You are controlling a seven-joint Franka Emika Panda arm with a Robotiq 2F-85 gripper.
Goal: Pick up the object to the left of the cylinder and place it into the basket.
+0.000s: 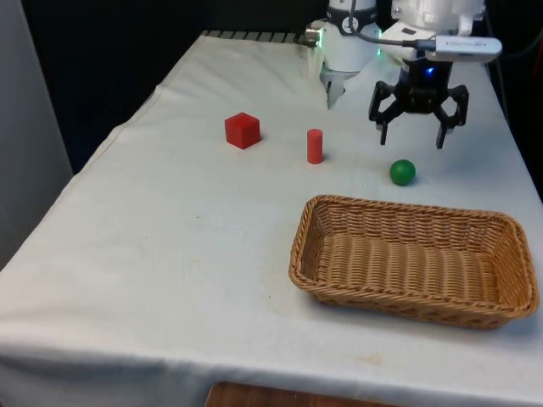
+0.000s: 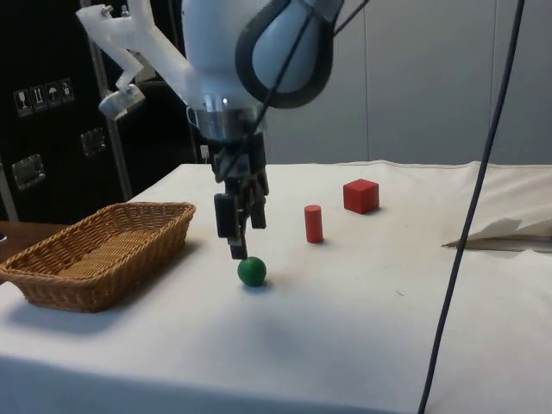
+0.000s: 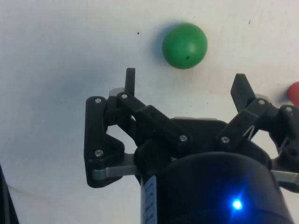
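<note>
On the white-clothed counter (image 1: 170, 254) sit a wicker basket (image 1: 509, 246), the empty claw (image 1: 418, 136) hanging spread wide above a green ball (image 1: 402, 172), and the red cube (image 1: 243, 131) left of a red cylinder (image 1: 315, 146).

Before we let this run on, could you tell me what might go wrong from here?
1. The open claw hangs near the green ball, not the red cube left of the red cylinder; it may take the wrong object.
2. The ball could roll if nudged.
3. Crossing toward the cube, the fingers might topple the upright cylinder.
</note>
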